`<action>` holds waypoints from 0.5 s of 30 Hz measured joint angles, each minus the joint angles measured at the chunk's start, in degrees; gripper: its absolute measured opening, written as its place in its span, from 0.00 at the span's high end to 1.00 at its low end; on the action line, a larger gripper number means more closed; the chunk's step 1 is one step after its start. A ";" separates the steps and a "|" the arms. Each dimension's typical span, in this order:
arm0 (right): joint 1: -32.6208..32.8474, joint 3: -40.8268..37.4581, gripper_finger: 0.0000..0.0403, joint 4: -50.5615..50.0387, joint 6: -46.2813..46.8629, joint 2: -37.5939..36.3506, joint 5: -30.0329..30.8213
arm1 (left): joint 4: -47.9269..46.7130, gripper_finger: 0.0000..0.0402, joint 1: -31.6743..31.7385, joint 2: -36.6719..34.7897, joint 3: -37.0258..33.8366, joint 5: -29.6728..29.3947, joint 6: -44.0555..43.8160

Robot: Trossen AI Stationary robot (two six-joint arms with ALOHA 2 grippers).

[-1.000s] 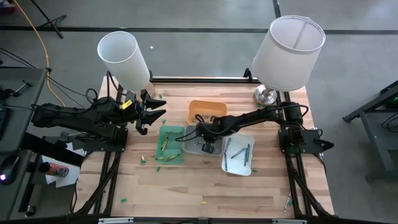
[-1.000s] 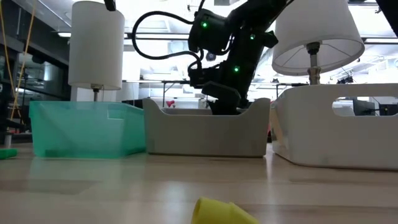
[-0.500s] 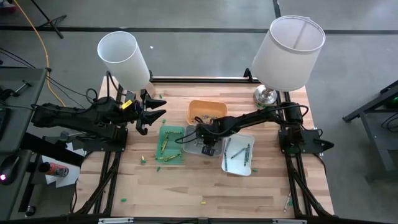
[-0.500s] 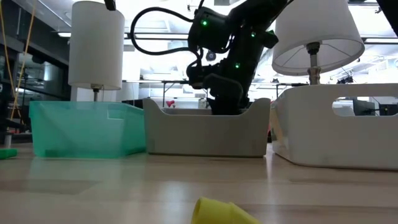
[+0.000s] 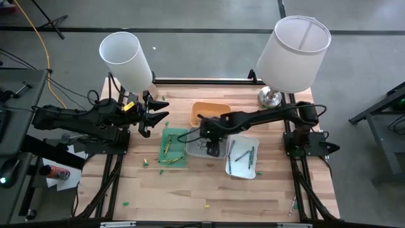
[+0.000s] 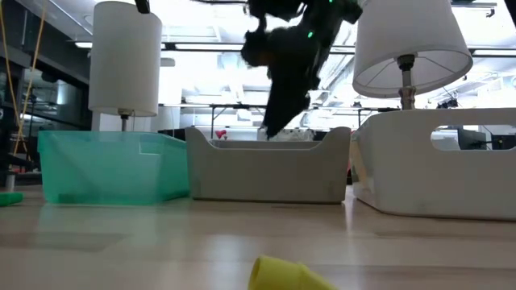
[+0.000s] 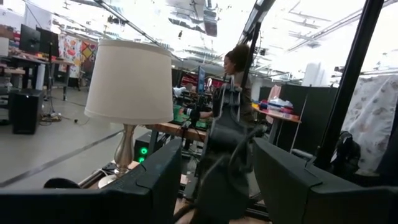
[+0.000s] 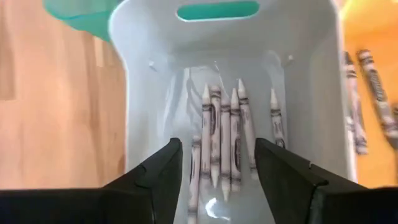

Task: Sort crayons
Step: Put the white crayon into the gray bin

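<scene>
Right gripper [image 5: 211, 147] w/ fingers [image 8: 163, 168] spread, empty, above grey tray [image 8: 140, 81] at centre of surface [image 5: 266, 196]. Grey-white crayons [image 8: 225, 140] lie side by side in that tray; yellow crayons [image 5: 168, 150] in green tray [image 5: 184, 163]. Left gripper [image 5: 154, 116] open, empty, near surface's left rear corner.

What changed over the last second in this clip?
The right claw opened and lifted up out of the grey tray, its fingers now empty above the grey-white crayons lying there. The left claw, open near the table's back-left corner, and the trays did not move.
</scene>
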 joint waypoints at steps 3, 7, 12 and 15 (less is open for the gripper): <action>0.00 0.00 0.52 -3.95 -0.04 -3.04 0.00 | -0.13 0.54 0.00 0.00 0.00 -0.01 0.55; 0.00 0.00 0.52 -10.10 -0.55 -6.95 0.61 | -0.20 0.54 0.00 0.00 0.00 -0.01 0.55; 0.57 -0.65 0.52 -14.46 -1.13 -12.31 2.88 | -1.16 0.54 0.00 0.00 0.00 -0.01 0.55; 1.52 -5.24 0.52 -13.12 0.69 -17.93 5.65 | -1.25 0.54 0.00 0.00 0.00 -0.01 0.53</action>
